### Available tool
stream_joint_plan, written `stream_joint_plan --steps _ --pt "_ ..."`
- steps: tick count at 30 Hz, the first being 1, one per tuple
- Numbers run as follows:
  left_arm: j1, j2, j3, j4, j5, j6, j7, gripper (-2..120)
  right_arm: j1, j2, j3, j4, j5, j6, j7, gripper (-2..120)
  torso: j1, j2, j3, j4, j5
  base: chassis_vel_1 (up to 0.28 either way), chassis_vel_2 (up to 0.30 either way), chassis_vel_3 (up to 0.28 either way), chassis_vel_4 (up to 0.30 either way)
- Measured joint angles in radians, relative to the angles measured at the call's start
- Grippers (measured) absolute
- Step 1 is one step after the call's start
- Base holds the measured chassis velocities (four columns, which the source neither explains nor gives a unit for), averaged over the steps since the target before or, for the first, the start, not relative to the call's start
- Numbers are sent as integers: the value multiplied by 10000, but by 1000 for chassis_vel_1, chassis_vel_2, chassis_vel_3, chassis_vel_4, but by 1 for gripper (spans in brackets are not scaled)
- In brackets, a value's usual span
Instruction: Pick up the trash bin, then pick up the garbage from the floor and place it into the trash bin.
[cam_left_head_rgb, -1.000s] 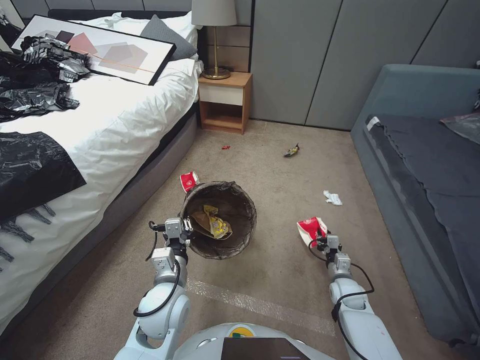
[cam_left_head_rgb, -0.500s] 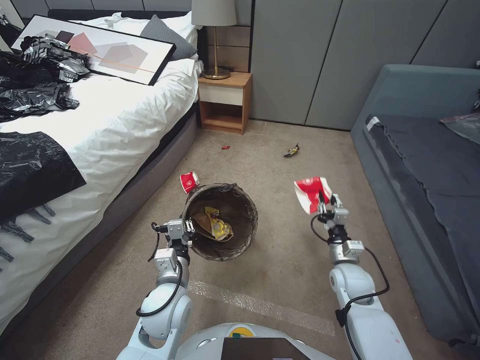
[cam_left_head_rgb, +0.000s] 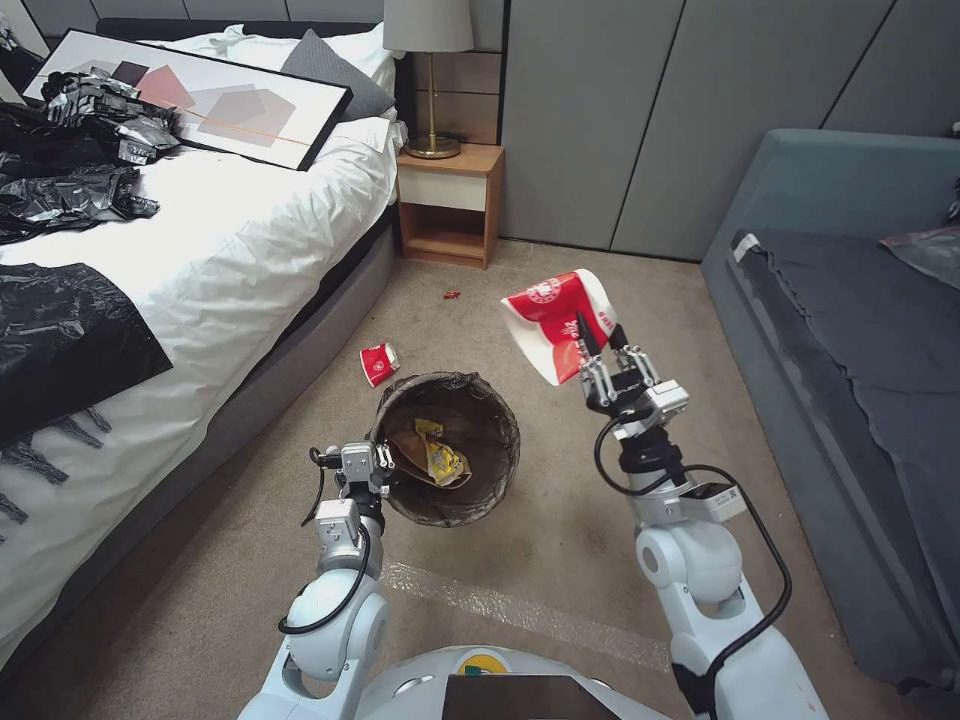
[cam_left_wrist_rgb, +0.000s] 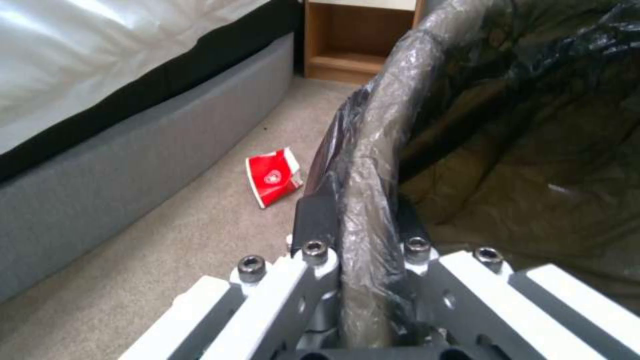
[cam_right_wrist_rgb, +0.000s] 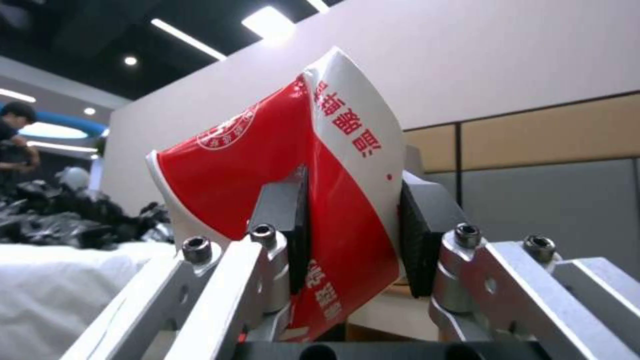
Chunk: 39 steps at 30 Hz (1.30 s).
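Note:
My left gripper (cam_left_head_rgb: 377, 463) is shut on the left rim of the trash bin (cam_left_head_rgb: 490, 415), a round bucket lined with a dark bag, and holds it tilted above the floor (cam_left_head_rgb: 560, 520). The left wrist view shows the fingers (cam_left_wrist_rgb: 313, 217) clamped on the bag-covered rim of the bin (cam_left_wrist_rgb: 533, 150). A tan paper bag and a yellow wrapper (cam_left_head_rgb: 438, 457) lie inside. My right gripper (cam_left_head_rgb: 600, 352) is shut on a crushed red-and-white paper cup (cam_left_head_rgb: 552, 315), raised just right of the bin's mouth. In the right wrist view the cup (cam_right_wrist_rgb: 267, 165) sits between the pads (cam_right_wrist_rgb: 417, 235).
Another red cup (cam_left_head_rgb: 379, 362) (cam_left_wrist_rgb: 273, 175) lies on the carpet beside the bed (cam_left_head_rgb: 230, 260), and a small red scrap (cam_left_head_rgb: 452, 295) lies farther back. A nightstand (cam_left_head_rgb: 448, 205) with a lamp stands behind. A blue-grey sofa (cam_left_head_rgb: 860, 330) borders the right.
My right gripper has risen from the floor with the red-and-white cup and swung left towards the bin. The left gripper and the bin have barely shifted.

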Motion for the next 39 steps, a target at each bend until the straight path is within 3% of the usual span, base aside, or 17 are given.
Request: stream_joint_plan --steps 7,39 --pt "14 1 95 -46 -26 84 -5 3 -256 -22 -461 -52 -630 23 -128 26 0 0 0 0 0 0 0 0 0" --pt "-29 -7 374 -133 -185 401 -34 3 -212 106 -2109 -2672 -1689 208 -109 26 0 0 0 1 0 0 0 0 0"
